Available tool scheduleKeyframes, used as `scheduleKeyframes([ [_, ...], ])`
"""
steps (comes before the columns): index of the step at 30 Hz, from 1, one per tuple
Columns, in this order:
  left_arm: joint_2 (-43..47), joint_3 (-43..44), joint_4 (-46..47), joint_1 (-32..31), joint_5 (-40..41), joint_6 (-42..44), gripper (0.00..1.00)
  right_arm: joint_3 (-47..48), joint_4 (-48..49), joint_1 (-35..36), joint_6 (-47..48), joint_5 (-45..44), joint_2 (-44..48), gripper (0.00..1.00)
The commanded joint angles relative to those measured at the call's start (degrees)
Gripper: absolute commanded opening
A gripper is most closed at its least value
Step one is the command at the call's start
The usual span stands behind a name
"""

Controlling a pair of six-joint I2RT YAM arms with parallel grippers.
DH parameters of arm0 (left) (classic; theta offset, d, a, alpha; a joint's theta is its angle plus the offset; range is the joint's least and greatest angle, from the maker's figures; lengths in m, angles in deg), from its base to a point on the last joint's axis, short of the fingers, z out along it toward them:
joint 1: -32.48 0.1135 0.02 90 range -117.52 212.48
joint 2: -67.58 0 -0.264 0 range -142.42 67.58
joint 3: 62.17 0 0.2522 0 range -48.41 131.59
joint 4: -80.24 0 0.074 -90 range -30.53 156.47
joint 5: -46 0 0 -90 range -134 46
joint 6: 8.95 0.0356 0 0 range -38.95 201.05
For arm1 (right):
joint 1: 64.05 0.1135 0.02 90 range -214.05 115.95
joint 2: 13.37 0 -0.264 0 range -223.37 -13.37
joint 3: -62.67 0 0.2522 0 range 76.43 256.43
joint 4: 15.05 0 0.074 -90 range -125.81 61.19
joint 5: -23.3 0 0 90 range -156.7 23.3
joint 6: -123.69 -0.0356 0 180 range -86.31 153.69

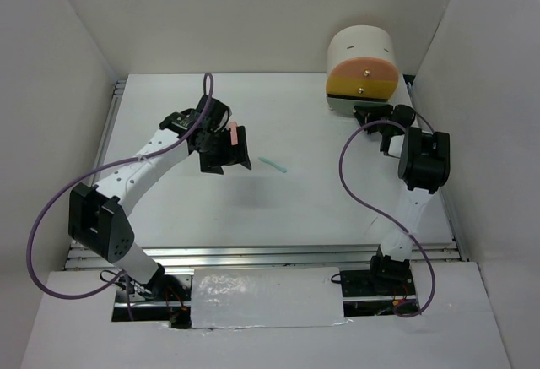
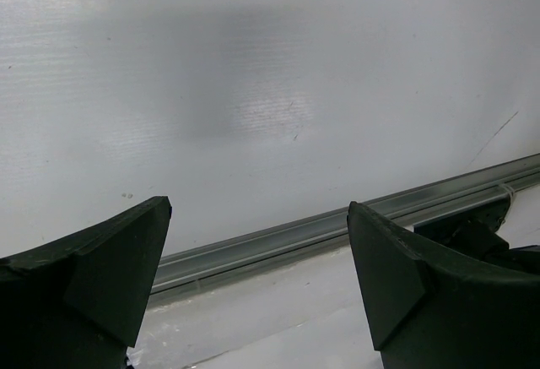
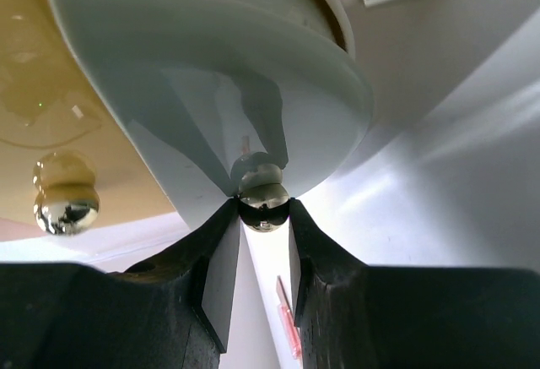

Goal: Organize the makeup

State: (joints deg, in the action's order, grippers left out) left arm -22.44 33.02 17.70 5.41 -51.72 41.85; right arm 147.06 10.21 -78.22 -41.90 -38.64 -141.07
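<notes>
Stick: the mint-green stick (image 1: pixel 272 165) lies alone on the bench (image 1: pixel 295 217). It is just right of the left end effector (image 1: pixel 226 158), well apart from the drawer unit (image 1: pixel 363 52), and not yet in any drawer.
Left end effector: its fingers are spread wide with nothing between them, over bare bench. Its wrist view catches the stick's tip at the top edge, so it seems posed to go for the stick.
Pink strip: a small pink strip (image 1: pixel 232 135) shows at the left end effector. I cannot tell whether it is makeup or part of the arm.
Right end effector (image 3: pixel 263 217): it is pinched tight on the silver knob (image 3: pixel 263 196) of the pale lowest drawer (image 3: pixel 211 90), probably to pull it out so the makeup has somewhere to go.
Drawer unit: it stands at the far right corner, and its yellow front (image 3: pixel 25 90) carries a second knob (image 3: pixel 66 204). How far the lowest drawer is out cannot be told.
Red sliver: a thin pink-red piece (image 3: pixel 289 327) lies on the bench below the right fingers. What it is remains unclear.
Step in hand: likely opening storage before loading.
</notes>
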Motion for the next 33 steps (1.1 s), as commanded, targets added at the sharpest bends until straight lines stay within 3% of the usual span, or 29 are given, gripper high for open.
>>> scheduleKeyframes([
  [1,0.8,-0.5,1.3,0.2,-1.1,0.2,0.99,-2.8,-0.9,-0.8,-1.4,-0.4,4.0,0.00],
  [23,11.9,-10.7,3.9,0.2,-1.4,-0.4,0.99,-22.6,3.0,-2.4,-1.0,0.5,18.4,0.00],
  [26,14.0,-12.4,4.0,0.2,-1.4,-0.9,0.99,-21.8,1.0,-2.6,0.4,1.2,18.5,0.12],
  [27,14.9,-13.0,4.3,0.2,-1.5,-1.1,0.99,-21.2,0.6,-2.6,0.9,1.4,18.3,0.29],
  [28,15.3,-13.3,4.3,0.2,-1.7,-1.1,1.00,-20.9,0.3,-2.8,1.1,1.8,18.2,0.36],
  [32,17.0,-15.0,4.3,0.1,-2.1,-1.8,0.99,-23.2,1.5,-3.1,0.4,1.4,20.0,0.42],
  [33,17.3,-15.0,4.3,0.2,-2.0,-2.0,0.99,-23.7,1.2,-3.1,0.5,1.3,20.6,0.47],
])
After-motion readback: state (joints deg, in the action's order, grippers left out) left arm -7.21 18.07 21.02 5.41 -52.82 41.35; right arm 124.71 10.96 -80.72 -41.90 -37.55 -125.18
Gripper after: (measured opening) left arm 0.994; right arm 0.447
